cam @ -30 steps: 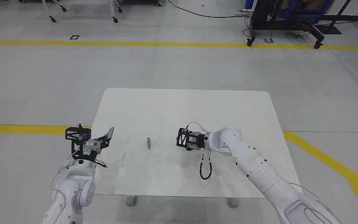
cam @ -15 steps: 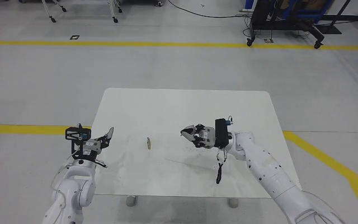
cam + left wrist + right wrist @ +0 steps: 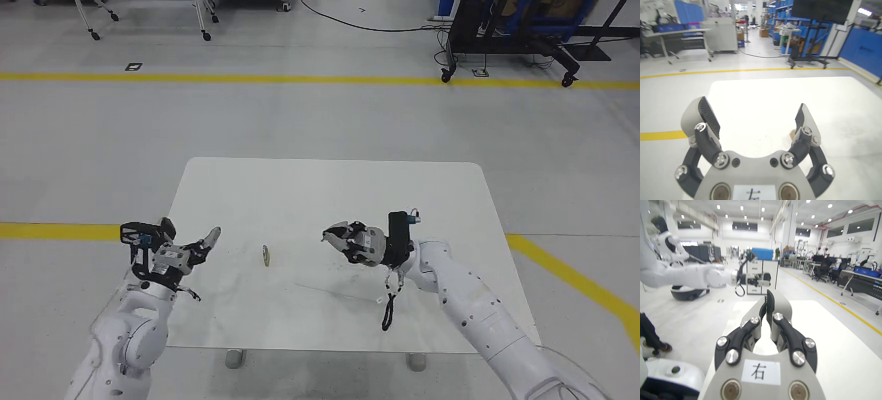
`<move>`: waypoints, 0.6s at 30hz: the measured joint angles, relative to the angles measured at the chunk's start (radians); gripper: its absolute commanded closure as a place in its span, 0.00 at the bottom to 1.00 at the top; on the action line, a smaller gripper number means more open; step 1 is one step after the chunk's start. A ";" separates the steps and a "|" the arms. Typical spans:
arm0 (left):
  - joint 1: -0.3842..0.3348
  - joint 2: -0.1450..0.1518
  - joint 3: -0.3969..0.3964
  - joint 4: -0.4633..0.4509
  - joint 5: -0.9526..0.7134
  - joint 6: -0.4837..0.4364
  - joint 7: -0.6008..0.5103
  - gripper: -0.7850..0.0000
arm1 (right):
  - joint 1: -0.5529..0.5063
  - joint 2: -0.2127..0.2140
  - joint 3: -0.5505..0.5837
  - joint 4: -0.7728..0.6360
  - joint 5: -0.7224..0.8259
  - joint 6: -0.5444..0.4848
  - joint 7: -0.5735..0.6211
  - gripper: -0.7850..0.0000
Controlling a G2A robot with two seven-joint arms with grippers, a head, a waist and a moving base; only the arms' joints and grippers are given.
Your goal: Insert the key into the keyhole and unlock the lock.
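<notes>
**Right claw** (image 3: 769, 295): pads pressed flat together, nothing visible between them. Cannot tell whether a thin key sits in the pinch. Hangs over the middle of the tabletop (image 3: 330, 190), a little toward the near edge, tips pointing at the left edge.

**Left claw** (image 3: 751, 106): fingers spread wide, holding nothing. Stands over the left edge of the tabletop, about midway along it, aimed inward across the surface.

**Task's thing:** small tan piece (image 3: 266, 255), lying on the tabletop about midway between the two claws. Sits nearer the near edge than the far one, and left of the middle. Too small to tell lock from key. Apart from both claws, with bare surface on either side. In the left wrist view, peeks out just beside one finger of the left claw but lies farther off on the surface, not touching it.

**Progress, as a judgement:** early.
- Done: nothing that can be confirmed. No key seen in a keyhole, no lock seen opened.
- Left: securing the tan piece, bringing key and keyhole together, inserting, turning.
- Likely calls for the spread left claw to take or steady the piece while the right claw closes in from the other side.

**Also present:** black cable loop (image 3: 385, 308), hanging from the right arm above the tabletop toward the near edge.
</notes>
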 measured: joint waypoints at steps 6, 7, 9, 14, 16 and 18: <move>-0.125 0.001 0.094 0.066 -0.385 -0.288 -0.224 0.00 | 0.041 -0.029 -0.135 0.100 0.265 -0.003 -0.051 1.00; -0.146 0.002 0.115 0.081 -0.452 -0.320 -0.268 0.00 | 0.051 -0.032 -0.159 0.119 0.307 -0.003 -0.050 1.00; -0.209 0.001 0.168 0.136 -0.623 -0.375 -0.376 0.00 | 0.077 -0.039 -0.212 0.165 0.398 -0.003 -0.050 1.00; -0.404 0.000 0.294 0.331 -1.105 -0.442 -0.686 0.00 | 0.127 -0.045 -0.290 0.233 0.560 -0.003 -0.050 1.00; -0.459 -0.003 0.330 0.391 -1.226 -0.455 -0.776 0.00 | 0.132 -0.043 -0.304 0.235 0.602 -0.003 -0.050 1.00; -0.510 -0.009 0.373 0.448 -1.347 -0.468 -0.865 0.00 | 0.133 -0.040 -0.317 0.232 0.628 -0.003 -0.049 1.00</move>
